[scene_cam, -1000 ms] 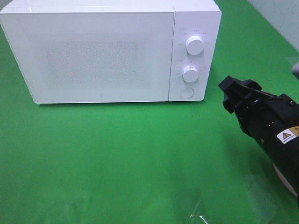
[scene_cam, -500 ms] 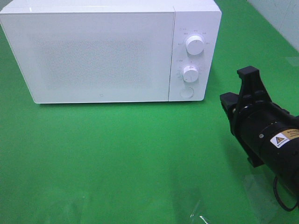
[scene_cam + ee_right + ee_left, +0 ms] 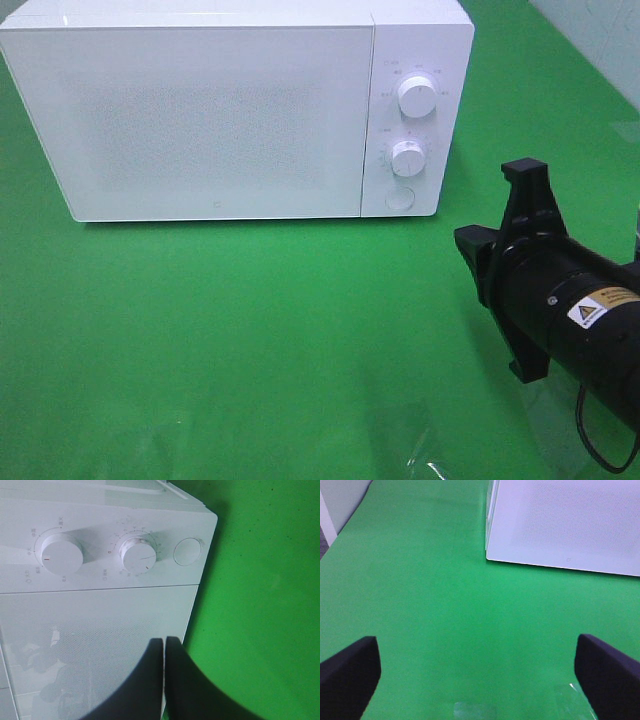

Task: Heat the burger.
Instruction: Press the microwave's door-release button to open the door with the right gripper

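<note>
The burger is out of view. A white microwave [image 3: 200,110] stands at the back of the green table with its door closed. Its panel carries two knobs [image 3: 60,555] [image 3: 139,557] and a round button [image 3: 187,551]. My right gripper [image 3: 468,243] hovers in front of the microwave's right end, a little off the panel. Its fingers [image 3: 150,680] are pressed together with nothing between them, pointing at the door's edge below the knobs. My left gripper [image 3: 477,680] hangs wide open over bare green cloth, short of the microwave's [image 3: 565,525] front corner.
The green cloth [image 3: 250,330] covers the whole table. A clear patch of film [image 3: 430,462] lies near the front edge. A pale wall [image 3: 600,30] runs along the back right.
My right gripper has closed from partly open to shut. Its wrist has rolled, and it has shifted slightly left and nearer the front. The left gripper is unchanged.
</note>
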`<control>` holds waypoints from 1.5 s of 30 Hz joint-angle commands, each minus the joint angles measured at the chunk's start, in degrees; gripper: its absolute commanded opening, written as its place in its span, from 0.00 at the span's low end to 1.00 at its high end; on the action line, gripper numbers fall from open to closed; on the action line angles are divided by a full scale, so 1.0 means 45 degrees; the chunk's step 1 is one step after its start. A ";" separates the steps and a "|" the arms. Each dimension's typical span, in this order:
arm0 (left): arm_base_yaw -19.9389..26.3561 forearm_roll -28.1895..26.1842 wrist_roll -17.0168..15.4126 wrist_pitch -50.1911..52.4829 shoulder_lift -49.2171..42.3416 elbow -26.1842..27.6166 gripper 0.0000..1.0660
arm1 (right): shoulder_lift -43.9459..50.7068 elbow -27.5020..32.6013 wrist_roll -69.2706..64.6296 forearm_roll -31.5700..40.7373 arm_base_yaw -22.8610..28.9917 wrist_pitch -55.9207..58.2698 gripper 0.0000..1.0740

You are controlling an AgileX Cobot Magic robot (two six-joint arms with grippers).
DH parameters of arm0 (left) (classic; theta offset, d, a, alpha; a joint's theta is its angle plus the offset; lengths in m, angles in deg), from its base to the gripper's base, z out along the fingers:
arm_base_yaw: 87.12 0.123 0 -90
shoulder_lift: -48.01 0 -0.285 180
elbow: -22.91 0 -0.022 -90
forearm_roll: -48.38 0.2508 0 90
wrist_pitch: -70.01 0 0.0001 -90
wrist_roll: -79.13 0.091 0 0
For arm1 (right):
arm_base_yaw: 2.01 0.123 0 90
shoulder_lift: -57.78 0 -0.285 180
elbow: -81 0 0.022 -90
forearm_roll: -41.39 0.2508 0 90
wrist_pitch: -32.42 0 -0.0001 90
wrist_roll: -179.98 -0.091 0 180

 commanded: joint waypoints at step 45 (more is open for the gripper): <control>-0.0025 -0.0089 -0.0013 0.0102 -0.0178 -0.0025 0.92 | -0.4991 -0.4418 -0.2839 -0.3501 -0.3820 0.2394 0.00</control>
